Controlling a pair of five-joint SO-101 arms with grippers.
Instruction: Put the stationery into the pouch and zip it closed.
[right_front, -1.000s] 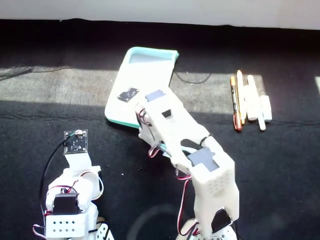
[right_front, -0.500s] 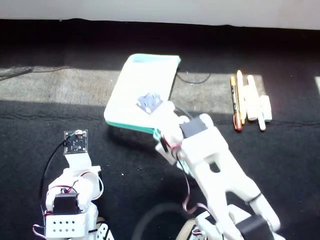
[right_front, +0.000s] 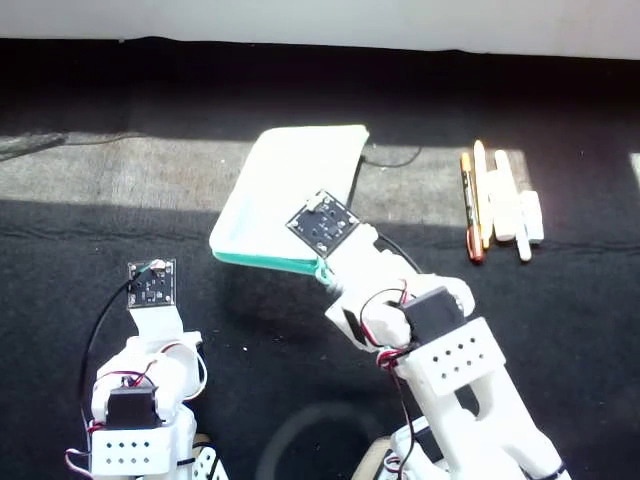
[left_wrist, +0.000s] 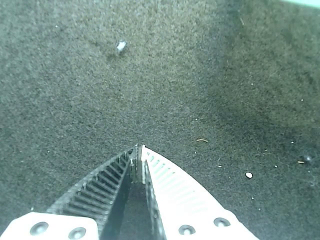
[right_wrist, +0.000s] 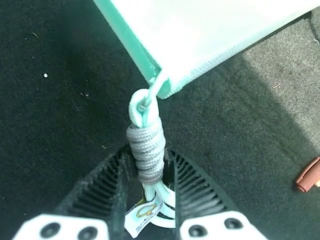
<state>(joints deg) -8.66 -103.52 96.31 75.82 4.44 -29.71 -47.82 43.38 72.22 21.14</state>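
- Table (right_front: 120, 300): dark cloth, with a sunlit band across the far half.
- Pouch (right_front: 285, 185): white with a teal zip edge, lying mid-table and slanting from near-left to far-right.
- Right gripper (right_wrist: 147, 155): at the pouch's near-right corner, jaws narrow and clamped on the grey-wrapped pull cord (right_wrist: 146, 145) that hangs from the zip.
- Left gripper (left_wrist: 137, 150): parked over bare cloth at the near left, well apart from the pouch, jaws pressed together with nothing between them.
- Stationery (right_front: 497, 200): a row of pens and sticks on the cloth, well to the right of the pouch. None is inside, so by my judgement the task is at an early stage.
- Risk: nothing pins the pouch, so a pull on the cord may drag or lift the whole pouch and leave the zip where it is.
- Risk: the cord is braided and lumpy but could still slide out of the ribbed pads under load.
- Risk: a dragged pouch could sweep to the right into the stationery and scatter it.
- Hard to make out: whether the zip is open or shut. The slider itself is hidden behind the cord.
- Cut off: in the right wrist view, one brown pen (right_wrist: 307, 180) shows by its tip alone.
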